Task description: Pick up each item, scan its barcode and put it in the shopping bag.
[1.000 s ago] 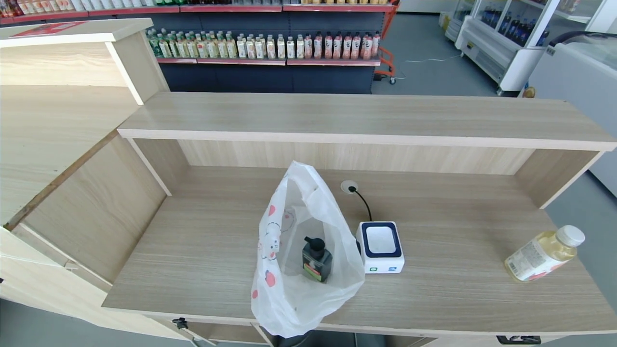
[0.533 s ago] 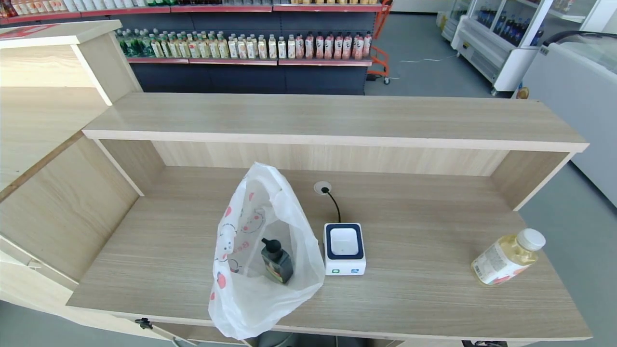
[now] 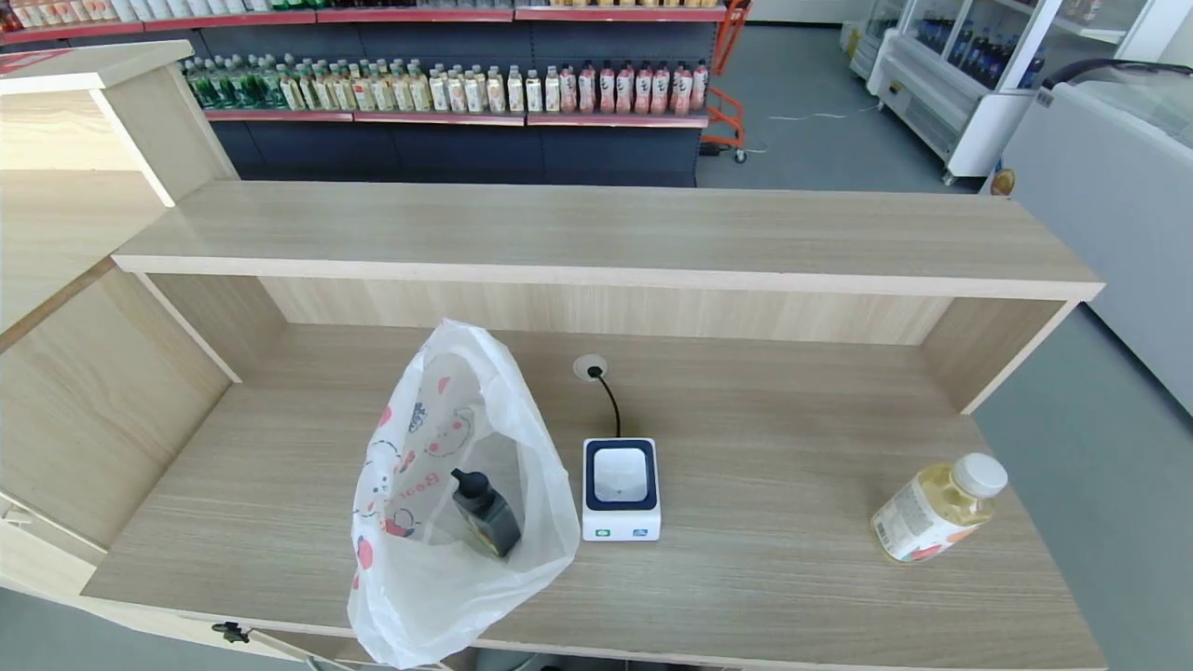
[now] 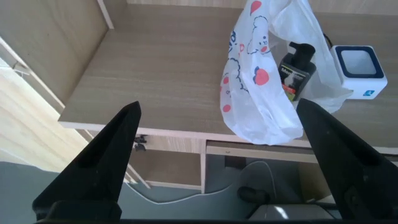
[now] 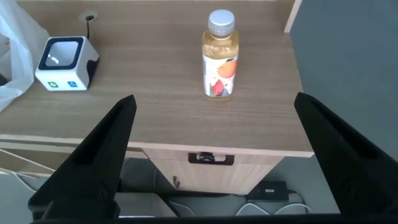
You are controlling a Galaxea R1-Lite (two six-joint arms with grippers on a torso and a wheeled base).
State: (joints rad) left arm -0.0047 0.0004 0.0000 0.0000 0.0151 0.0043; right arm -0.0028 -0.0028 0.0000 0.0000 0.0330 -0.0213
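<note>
While the yellow drink bottle (image 3: 939, 508) stands with its white cap up near the right end of the counter (image 3: 792, 578), nothing touches it, and it sits well apart from the scanner (image 3: 621, 489). In the right wrist view the same bottle (image 5: 221, 55) shows its printed label, with the scanner (image 5: 65, 56) off to one side. The white scanner has a dark-framed window on top, and a black cable (image 3: 608, 405) runs from it back to a round grommet (image 3: 589, 366) in the counter top.

Just beside the scanner, on the robot's left, the shopping bag (image 3: 447, 503) stands open, white plastic with red and cartoon prints. A dark pump bottle (image 3: 486, 515) stands inside it, leaning a little. The left wrist view shows the bag (image 4: 261, 87) hanging slightly over the counter's near edge, with the pump bottle (image 4: 295, 71) seen through its mouth.

The left gripper (image 4: 217, 109) hangs above the level of the counter top, its dark fingers (image 4: 106, 168) spread wide and holding nothing. The right gripper (image 5: 214, 98) is likewise above that level, with its fingers (image 5: 93, 168) wide apart and empty.

Behind the counter rises a raised wooden ledge (image 3: 596, 233). Beyond it stand store shelves (image 3: 447, 89) lined with drinks and glass-fronted coolers (image 3: 969, 65).
</note>
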